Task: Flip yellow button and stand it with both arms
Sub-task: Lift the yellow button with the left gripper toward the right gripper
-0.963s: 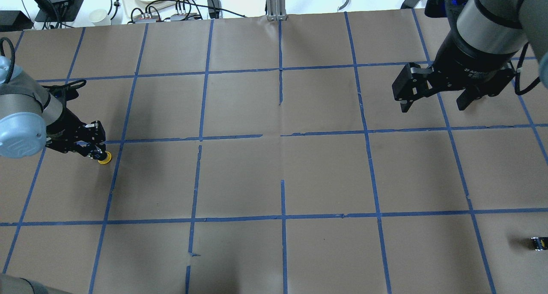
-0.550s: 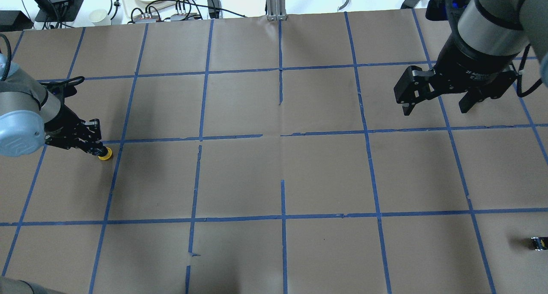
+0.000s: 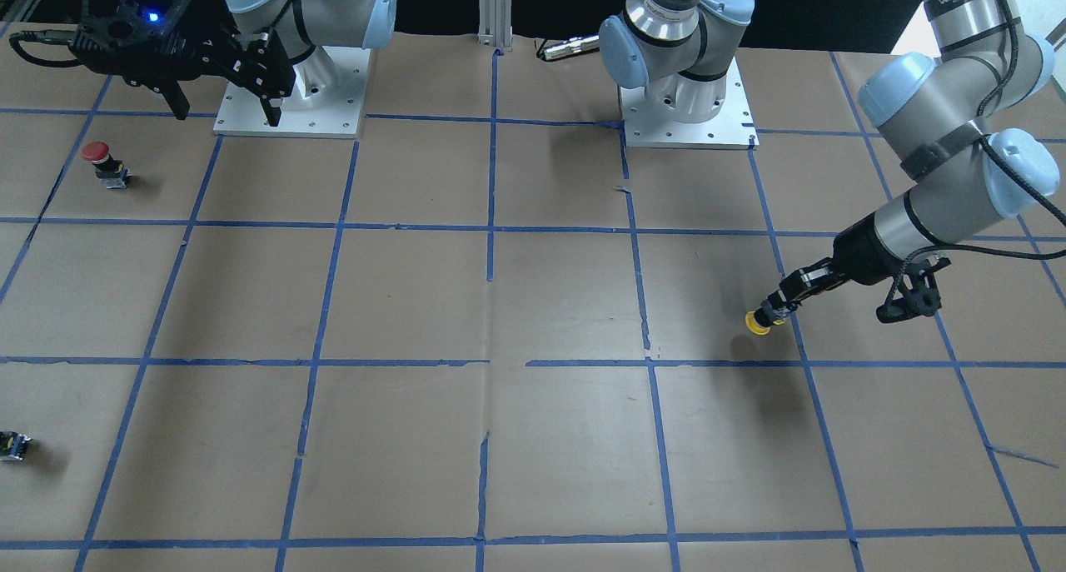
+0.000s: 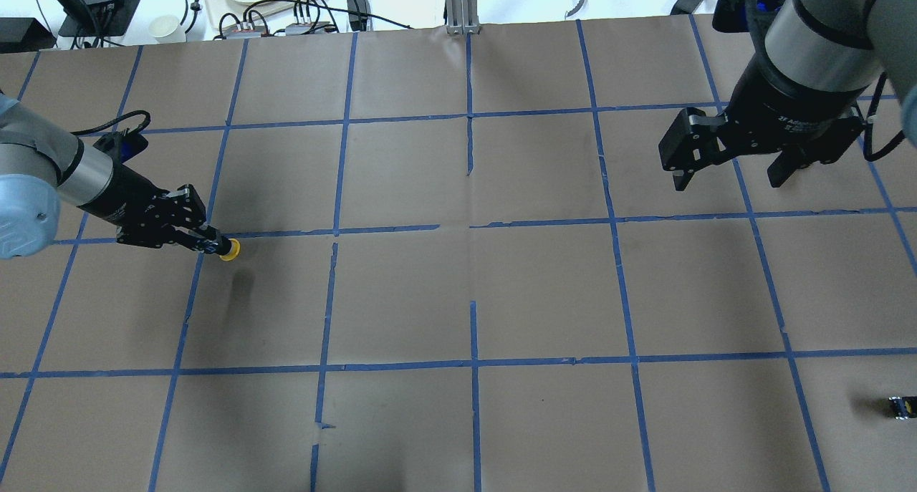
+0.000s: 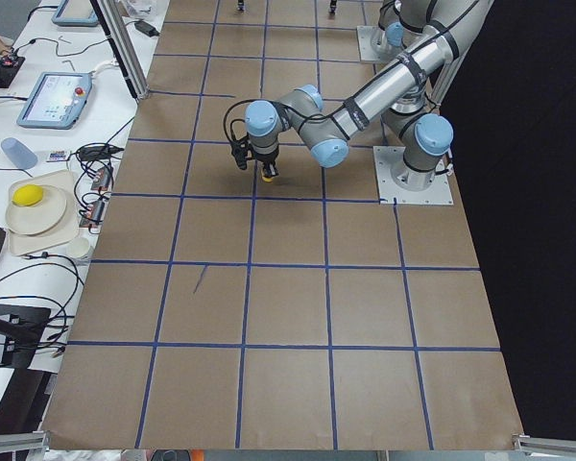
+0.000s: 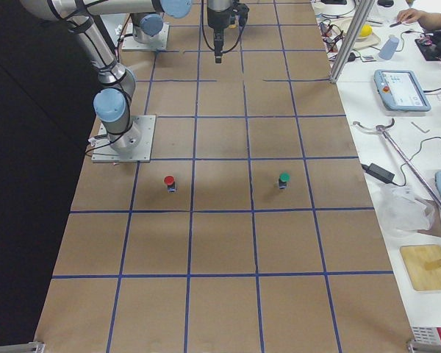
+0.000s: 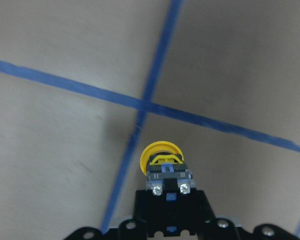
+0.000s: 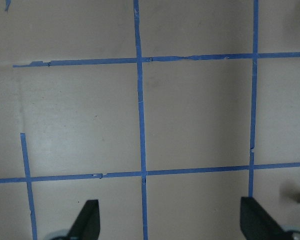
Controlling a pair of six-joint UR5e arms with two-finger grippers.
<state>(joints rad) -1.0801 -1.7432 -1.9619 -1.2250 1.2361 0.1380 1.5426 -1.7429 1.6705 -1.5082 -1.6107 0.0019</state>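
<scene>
Transfer step. The left hand, closed on the boxy body of the yellow button, holds it cap-outward, well above the counter near its left end. The right hand hangs wide open and empty, well apart. The next move probably calls for bringing the two hands together so the right can regrasp the button and turn it.

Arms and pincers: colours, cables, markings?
Both the left arm and right arm are silver-grey tubes with light-blue joint caps. The left has dark lettering on its upper tube and a black cable running outside. The left pincer and right pincer are black and two-fingered. The right's body bears white lettering, and a blue light glows at its wrist.
</scene>
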